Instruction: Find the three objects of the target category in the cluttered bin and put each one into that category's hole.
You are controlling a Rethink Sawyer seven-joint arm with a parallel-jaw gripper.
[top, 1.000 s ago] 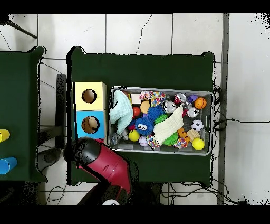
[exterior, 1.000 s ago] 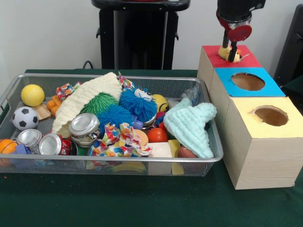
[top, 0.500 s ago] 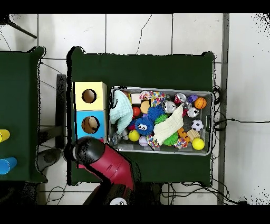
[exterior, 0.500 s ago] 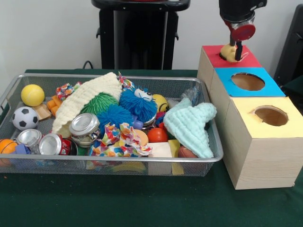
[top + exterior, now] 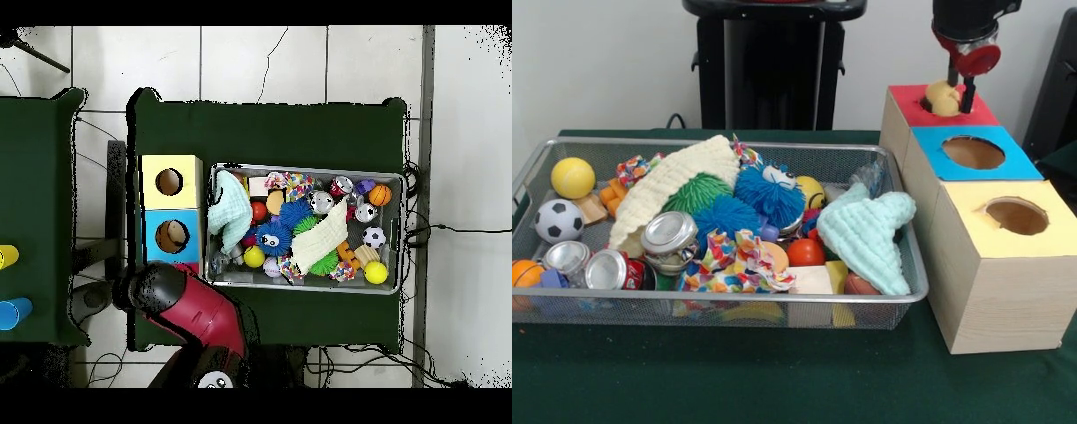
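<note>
While overhead hides it, the tool (image 5: pixel 959 88) straddles a yellow object (image 5: pixel 943 98).

The front view sits low and close across the bench (image 5: pixel 777 389), facing the wire bin (image 5: pixel 715 305) with the three boxes (image 5: pixel 993 265) at 3 o'clock. The overhead view looks straight down from far up, turned half round: the same bin (image 5: pixel 398 235) lies centre, the boxes (image 5: pixel 150 195) at 9 o'clock.

1. No readable text, label, brand, number or sign shows in either view.
2. The cans (image 5: pixel 606 269) in the wire bin (image 5: pixel 900 300) show printing too small to read.
</note>
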